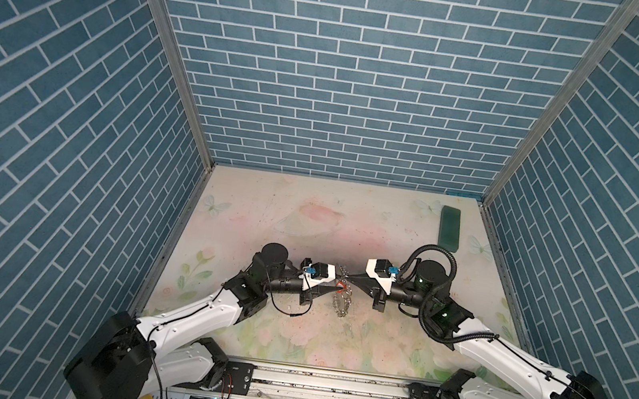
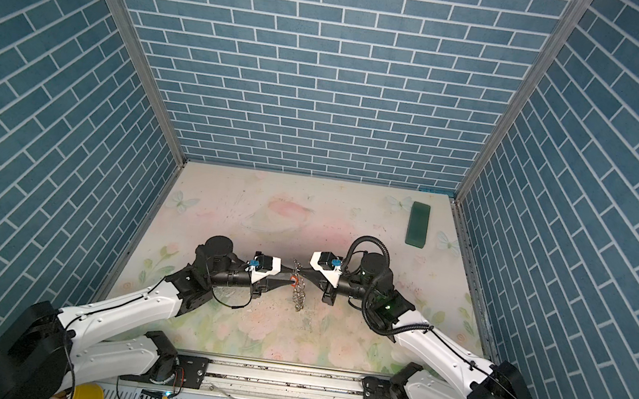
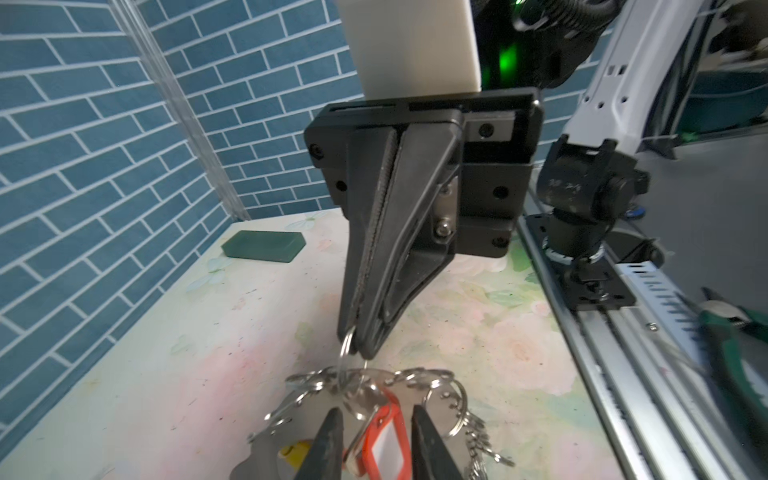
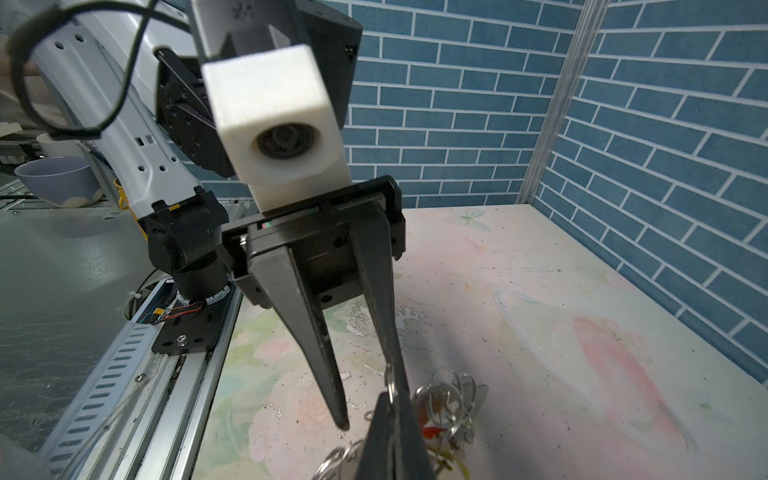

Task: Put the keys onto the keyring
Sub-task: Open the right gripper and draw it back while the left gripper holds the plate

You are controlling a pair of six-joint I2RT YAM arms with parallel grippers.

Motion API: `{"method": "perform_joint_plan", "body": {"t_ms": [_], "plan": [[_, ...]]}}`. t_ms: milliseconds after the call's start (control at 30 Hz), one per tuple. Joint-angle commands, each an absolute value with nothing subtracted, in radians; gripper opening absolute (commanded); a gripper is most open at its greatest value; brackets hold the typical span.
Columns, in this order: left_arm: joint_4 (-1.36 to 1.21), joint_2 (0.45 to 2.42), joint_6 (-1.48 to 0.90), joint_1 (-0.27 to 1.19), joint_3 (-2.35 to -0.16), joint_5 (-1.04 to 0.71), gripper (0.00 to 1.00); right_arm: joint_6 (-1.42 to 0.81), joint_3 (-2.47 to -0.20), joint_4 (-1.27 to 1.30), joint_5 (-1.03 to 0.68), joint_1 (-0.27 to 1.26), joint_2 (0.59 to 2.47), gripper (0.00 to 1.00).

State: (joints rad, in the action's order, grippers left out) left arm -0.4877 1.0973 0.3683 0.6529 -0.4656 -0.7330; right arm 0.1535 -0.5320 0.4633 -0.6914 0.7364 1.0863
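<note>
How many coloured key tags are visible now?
2: an orange-red plastic tag between the open fingers of the left gripper, and a yellow tag beside it, at the flat grey keyring. Others may be hidden.

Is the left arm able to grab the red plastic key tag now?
Probably yes: the left gripper stands open, a finger each side of the red plastic key tag, nothing between. The right gripper holds the grey oval keyring.

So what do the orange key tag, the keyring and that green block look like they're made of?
The orange key tag looks like glossy plastic with a white paper-like insert. The keyring seems a dull grey metal band; its split rings glint like polished steel. The green block looks translucent with paler edges, maybe resin or rubber.
</note>
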Motion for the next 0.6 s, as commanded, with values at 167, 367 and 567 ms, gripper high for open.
{"method": "perform_joint_plan", "body": {"t_ms": [167,367,567], "plan": [[-0.630,1.051,0.260,0.653,-0.397,-0.480,0.35,0.139,-0.513,0.438,-0.621,0.735,1.104,0.00],[-0.522,1.084,0.190,0.653,-0.428,-0.361,0.35,0.140,-0.490,0.454,-0.672,0.735,1.121,0.00],[-0.456,1.118,0.226,0.652,-0.442,-0.360,0.44,0.184,-0.482,0.305,-0.641,0.734,1.086,0.00]]}}
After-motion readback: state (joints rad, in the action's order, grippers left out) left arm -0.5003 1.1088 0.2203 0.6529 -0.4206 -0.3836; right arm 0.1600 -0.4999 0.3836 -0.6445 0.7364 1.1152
